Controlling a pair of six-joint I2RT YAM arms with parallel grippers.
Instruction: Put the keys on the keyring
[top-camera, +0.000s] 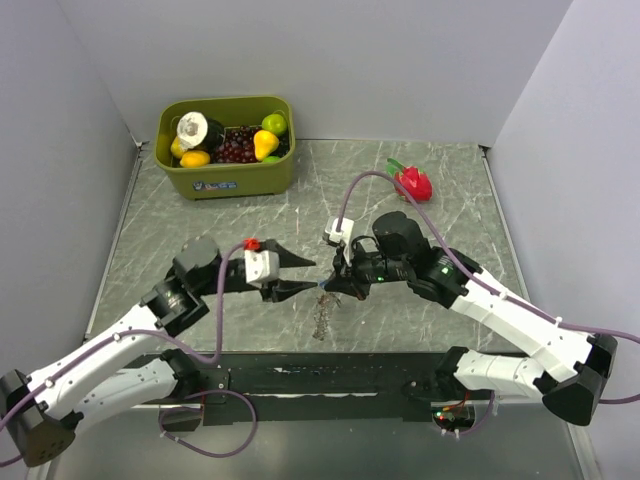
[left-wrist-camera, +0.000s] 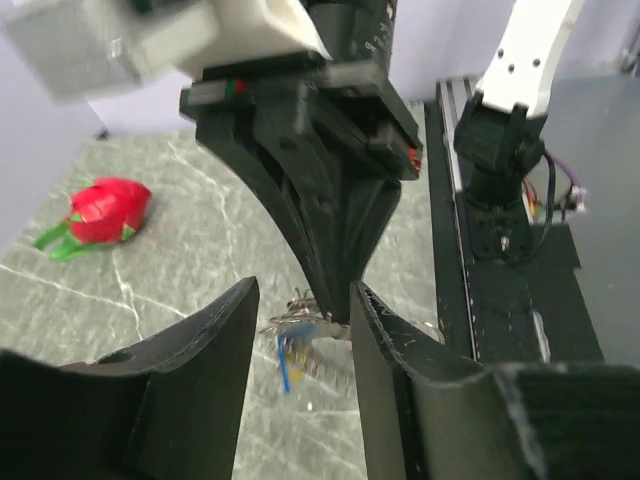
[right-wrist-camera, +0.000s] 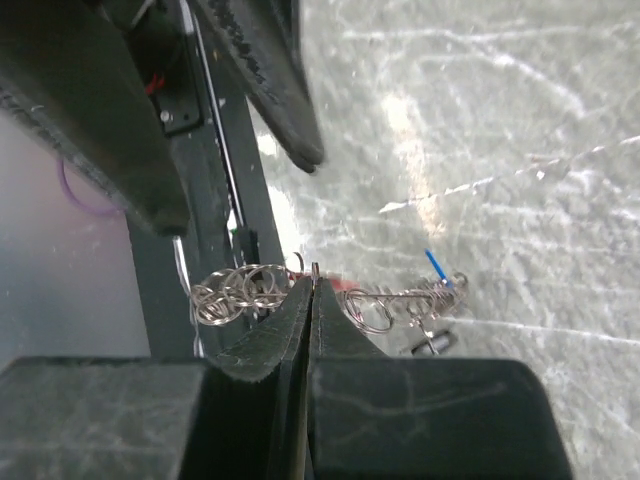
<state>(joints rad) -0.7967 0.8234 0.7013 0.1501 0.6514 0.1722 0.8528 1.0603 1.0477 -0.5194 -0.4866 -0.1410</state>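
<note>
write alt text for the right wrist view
The right gripper is shut on a keyring of small linked silver rings, over a grey marbled table. A blue key sits at its right end, and the left gripper stands open at upper left.

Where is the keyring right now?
In the top view, the keyring is mid-table, pinched by the shut right gripper, with the open left gripper just left of it.

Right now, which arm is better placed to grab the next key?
Probably left. The left hand is open, fingers flanking the ring bundle and blue key. The right hand is shut on that ring bundle, holding it up.
</note>
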